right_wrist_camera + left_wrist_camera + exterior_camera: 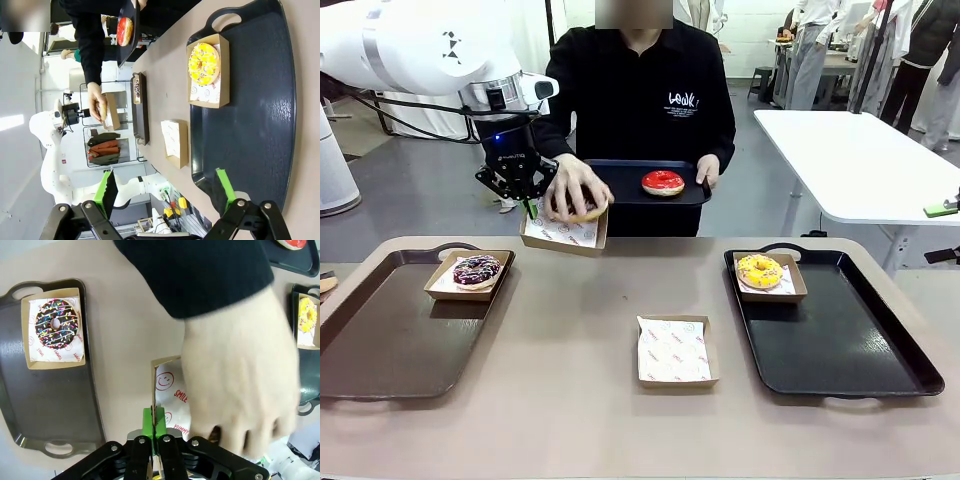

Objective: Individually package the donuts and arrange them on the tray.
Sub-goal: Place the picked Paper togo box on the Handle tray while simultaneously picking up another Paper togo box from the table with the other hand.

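My left gripper [531,207] [155,424] is shut on the left wall of a paper-lined cardboard box [563,233] [170,390], held up over the table's far edge. The person's hand [575,188] [240,390] presses a donut [588,212] into that box; the hand hides most of it. A red donut [663,182] lies on the small black tray [620,192] in the person's other hand. The purple-black sprinkled donut [476,270] [56,324] is boxed on the left tray [380,340]. The yellow donut [760,271] [204,64] is boxed on the right tray [840,340]. My right gripper [165,192] hangs open above that tray's near end.
An empty lined box [673,350] [175,142] lies at the middle of the brown table [570,400], between the two trays. A white table [860,160] stands behind at the right.
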`<state>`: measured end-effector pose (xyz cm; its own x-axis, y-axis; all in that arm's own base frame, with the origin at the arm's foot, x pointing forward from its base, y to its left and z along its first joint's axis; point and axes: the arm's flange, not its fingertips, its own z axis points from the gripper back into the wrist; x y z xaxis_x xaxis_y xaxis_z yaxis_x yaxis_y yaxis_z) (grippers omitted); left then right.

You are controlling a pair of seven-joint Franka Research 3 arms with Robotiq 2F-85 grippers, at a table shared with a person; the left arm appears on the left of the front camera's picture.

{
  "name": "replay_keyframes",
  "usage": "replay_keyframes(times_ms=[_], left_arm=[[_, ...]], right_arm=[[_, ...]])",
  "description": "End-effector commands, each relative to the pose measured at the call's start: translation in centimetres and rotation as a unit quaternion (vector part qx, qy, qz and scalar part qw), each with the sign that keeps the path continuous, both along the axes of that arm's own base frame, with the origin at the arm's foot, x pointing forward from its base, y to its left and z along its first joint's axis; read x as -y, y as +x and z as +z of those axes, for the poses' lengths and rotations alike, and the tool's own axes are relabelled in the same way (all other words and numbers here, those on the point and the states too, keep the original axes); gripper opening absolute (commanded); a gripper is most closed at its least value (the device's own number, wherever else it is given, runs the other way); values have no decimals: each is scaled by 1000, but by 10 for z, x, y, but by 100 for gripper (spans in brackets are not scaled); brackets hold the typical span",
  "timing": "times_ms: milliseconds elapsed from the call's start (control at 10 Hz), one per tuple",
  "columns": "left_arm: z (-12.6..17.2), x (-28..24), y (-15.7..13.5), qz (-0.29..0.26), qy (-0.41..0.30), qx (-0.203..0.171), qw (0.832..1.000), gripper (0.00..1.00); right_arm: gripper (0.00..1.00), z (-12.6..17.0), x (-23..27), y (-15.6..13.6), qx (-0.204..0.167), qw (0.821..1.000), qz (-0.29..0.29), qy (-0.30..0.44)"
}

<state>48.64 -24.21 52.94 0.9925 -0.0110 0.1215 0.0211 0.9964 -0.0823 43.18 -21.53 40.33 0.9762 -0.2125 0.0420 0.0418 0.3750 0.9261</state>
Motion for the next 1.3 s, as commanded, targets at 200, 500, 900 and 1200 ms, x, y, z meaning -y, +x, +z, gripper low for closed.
replay_keyframes(times_ms=[200,500,900,1200], left_arm=[[1,-1,-4,3,-6,0,1000,0],[1,-1,-4,3,-6,0,1000,0],[1,-1,-4,3,-6,0,1000,0],[1,-1,-4,3,-6,0,1000,0]], right_arm=[[100,2,1,4,-6,1000,-2,3],[100,2,1,4,-6,1000,-2,3],[100,2,1,4,-6,1000,-2,3],[100,2,1,4,-6,1000,-2,3]])
